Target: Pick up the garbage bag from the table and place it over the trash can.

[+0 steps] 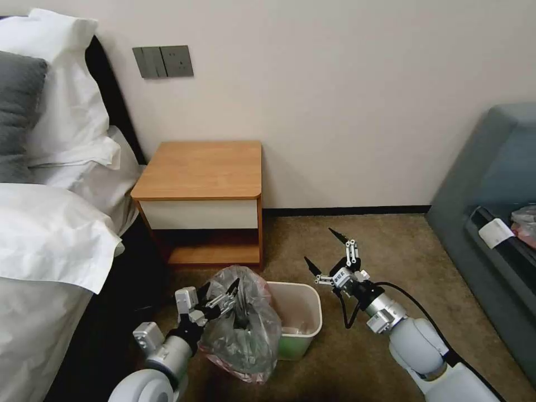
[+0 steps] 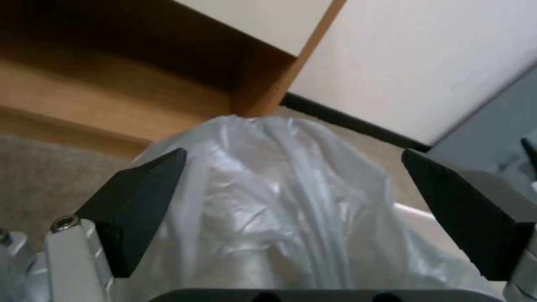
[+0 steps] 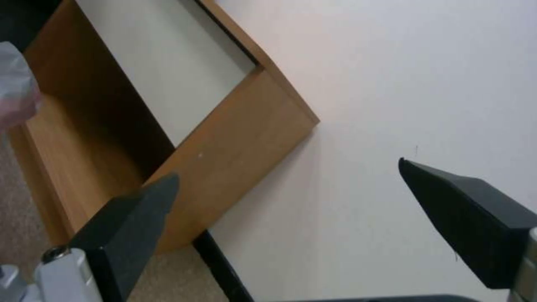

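Bag is off the table, bunched over the left side of the bin and hanging down its outside toward the carpet. Your left hand is against it with fingers spread, bag between them in the wrist view but no pinch I can see. Right hand is open, empty, just right of the bin. Risk: mouth isn't spread, so the bag slides off the rim. A push from the left could tip the bin.

The garbage bag drapes over the trash can rim, left gripper at it; right gripper beside the can, jaws spread.
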{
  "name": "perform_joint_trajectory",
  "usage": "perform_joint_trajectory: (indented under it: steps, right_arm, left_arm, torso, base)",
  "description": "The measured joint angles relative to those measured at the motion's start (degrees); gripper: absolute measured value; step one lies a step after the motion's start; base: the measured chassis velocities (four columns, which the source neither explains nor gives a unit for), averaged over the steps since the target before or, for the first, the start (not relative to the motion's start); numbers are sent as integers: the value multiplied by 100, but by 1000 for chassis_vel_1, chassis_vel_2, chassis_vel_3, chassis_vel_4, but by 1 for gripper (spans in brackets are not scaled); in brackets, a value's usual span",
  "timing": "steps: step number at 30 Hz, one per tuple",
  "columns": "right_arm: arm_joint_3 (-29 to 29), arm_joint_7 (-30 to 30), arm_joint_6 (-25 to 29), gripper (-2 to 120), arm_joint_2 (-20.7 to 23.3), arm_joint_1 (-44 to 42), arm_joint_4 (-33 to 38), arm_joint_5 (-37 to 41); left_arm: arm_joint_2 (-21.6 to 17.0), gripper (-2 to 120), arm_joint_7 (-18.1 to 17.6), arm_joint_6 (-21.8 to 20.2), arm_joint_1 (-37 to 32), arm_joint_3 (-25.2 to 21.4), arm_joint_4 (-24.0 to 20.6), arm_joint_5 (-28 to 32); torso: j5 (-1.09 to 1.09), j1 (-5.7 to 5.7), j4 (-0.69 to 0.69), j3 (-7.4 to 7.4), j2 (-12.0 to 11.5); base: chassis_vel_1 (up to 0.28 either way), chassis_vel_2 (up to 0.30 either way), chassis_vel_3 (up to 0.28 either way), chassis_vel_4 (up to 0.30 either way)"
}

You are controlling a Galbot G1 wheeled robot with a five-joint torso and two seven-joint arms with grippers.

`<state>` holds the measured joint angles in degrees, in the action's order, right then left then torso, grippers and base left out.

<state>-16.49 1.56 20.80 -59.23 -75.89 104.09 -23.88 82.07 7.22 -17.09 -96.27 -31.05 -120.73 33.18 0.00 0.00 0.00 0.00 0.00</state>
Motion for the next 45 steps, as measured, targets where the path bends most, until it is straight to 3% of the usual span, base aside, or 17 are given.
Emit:
perform_joint_trajectory:
  steps: [8,18,23,31,36,45]
  right_arm:
    - [-5,-6,21,100,3,-11,-35,-1]
    - [-8,20,22,100,-19,-24,-20,-30]
    - [-24,14,48,100,-32,-89,-10,-52]
    - [-91,-7,55,100,-21,-140,44,-47]
    - [-114,-20,56,100,2,-155,46,-38]
    - [-94,-25,57,100,8,-140,70,-36]
  left_arm:
    - [71,97,-25,237,-100,-24,-258,-283]
    - [46,95,-177,-150,-166,-6,-368,-56]
    - [84,93,-190,-290,-114,44,-203,85]
    - [126,93,-223,-257,-39,109,170,-251]
    - [193,79,-324,-192,-2,67,216,-421]
    - [230,76,-328,-462,67,37,315,-488]
  torso:
    - [0,0,0,0,0]
    - [0,0,0,0,0]
    - [0,0,0,0,0]
    - [0,0,0,0,0]
    - [0,0,-1,0,0]
    - [0,0,0,0,0]
  base:
    - [0,0,0,0]
    - [0,0,0,0]
    - [0,0,0,0]
    - [0,0,0,0]
    - [0,0,0,0]
    - [0,0,0,0]
